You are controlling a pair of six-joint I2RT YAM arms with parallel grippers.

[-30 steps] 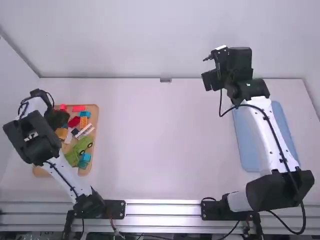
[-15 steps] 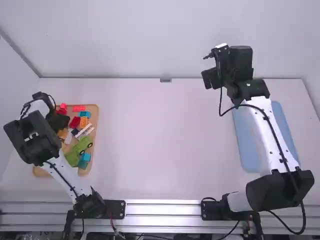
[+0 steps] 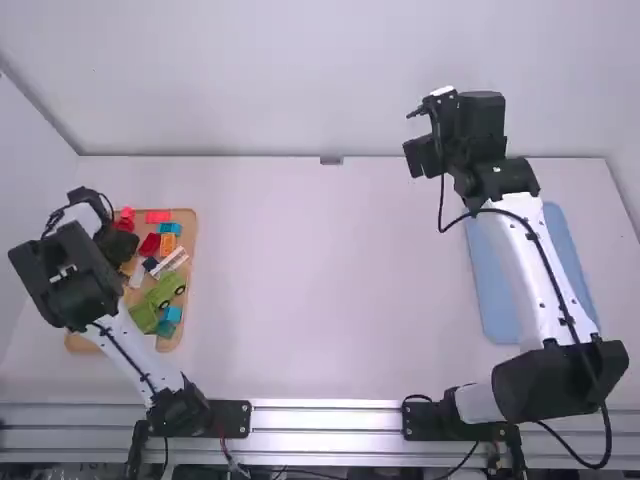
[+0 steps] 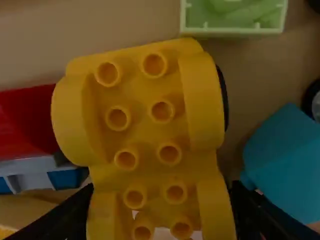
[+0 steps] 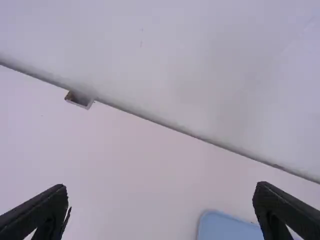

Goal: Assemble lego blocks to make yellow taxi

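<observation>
- The taxi looks barely begun: the yellow body piece (image 4: pixel 145 135), likely its base, shows 10 bare studs, with no part seated on them.
- That piece is at the wooden tray (image 3: pixel 188 222), toward its left edge; the left gripper (image 4: pixel 161 185) has its 2 fingers against opposite sides, apparently grasping it.
- Left to do, by my judgement: bring the body out to the middle of the table (image 3: pixel 300 290), pick the matching parts and press them on.
- The right gripper (image 5: pixel 161 187) is released, fingers wide apart with nothing between them, above the table's far edge. It has no share in the work here.
- Loose in the tray are a red block (image 3: pixel 157 216) by the far edge, an orange block (image 3: pixel 168 243) and a green vehicle (image 3: pixel 170 289) near the right edge.
- The left arm covers much of the tray's left side, so parts may be hidden there.
- The body's near end is cut off in the left wrist view; I cannot tell whether it is lifted.
</observation>
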